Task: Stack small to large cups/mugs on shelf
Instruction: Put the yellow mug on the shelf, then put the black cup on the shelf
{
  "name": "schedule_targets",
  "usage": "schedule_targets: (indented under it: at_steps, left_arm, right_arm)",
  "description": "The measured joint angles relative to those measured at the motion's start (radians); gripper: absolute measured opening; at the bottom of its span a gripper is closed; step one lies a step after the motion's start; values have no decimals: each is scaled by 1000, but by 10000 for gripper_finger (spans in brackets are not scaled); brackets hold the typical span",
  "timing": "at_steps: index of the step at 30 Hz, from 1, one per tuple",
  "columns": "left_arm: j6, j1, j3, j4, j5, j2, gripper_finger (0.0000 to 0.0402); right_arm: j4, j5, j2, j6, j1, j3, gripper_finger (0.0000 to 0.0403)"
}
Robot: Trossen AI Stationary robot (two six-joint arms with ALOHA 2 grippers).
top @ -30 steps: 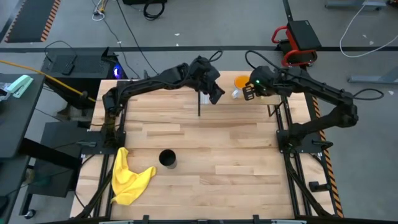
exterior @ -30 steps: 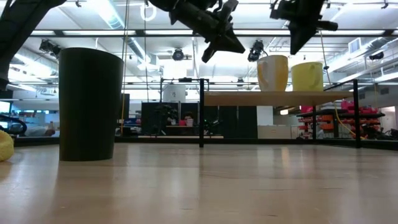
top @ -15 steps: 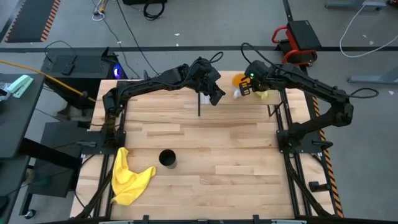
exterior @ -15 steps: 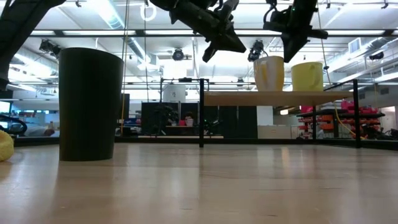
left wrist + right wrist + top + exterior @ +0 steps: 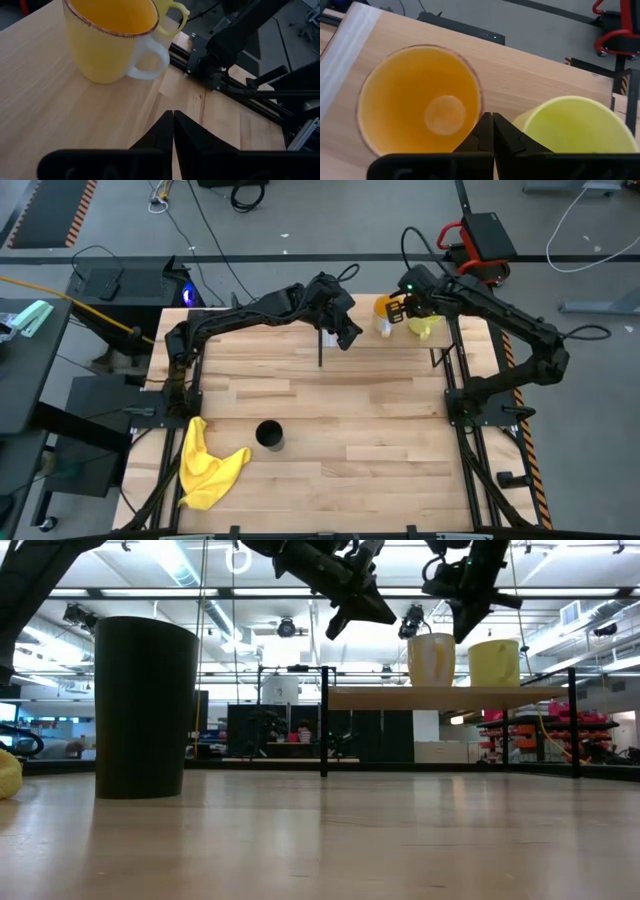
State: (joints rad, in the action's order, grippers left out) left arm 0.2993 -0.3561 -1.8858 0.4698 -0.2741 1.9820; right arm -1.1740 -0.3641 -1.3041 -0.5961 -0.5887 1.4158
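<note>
Near the front edge of the table, the black cup [image 5: 269,435] is seen upright, untouched, beside the yellow cloth [image 5: 207,467]; farther off, the left gripper [image 5: 345,333] is held closed and empty at the shelf [image 5: 440,697]; the right gripper [image 5: 398,307], closed and empty, has been carried farther back and is now poised between the orange mug [image 5: 420,114] and the yellow-green mug [image 5: 580,129]; nesting is judged not yet begun.

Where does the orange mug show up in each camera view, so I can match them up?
High view: orange mug at the far edge, beside the right hand.
Low view: on the shelf, left of the yellow-green mug, at.
Left wrist view: large, white handle showing.
Right wrist view: seen from above, open mouth.
Shared landmark: the yellow-green mug right next to it.
</note>
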Motion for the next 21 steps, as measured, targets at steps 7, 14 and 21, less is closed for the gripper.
schedule_targets:
  at_steps: [7,14,21]
  left_arm:
    - [0,0,0,0,0,0,19]
    - [-12,0,0,1,0,0,13]
    - [-19,0,1,55,0,-1,23]
  right_arm:
    - [-5,0,73,-11,0,0,0]
    - [-36,0,179,-89,97,0,0]
    - [-152,0,240,-250,288,0,0]
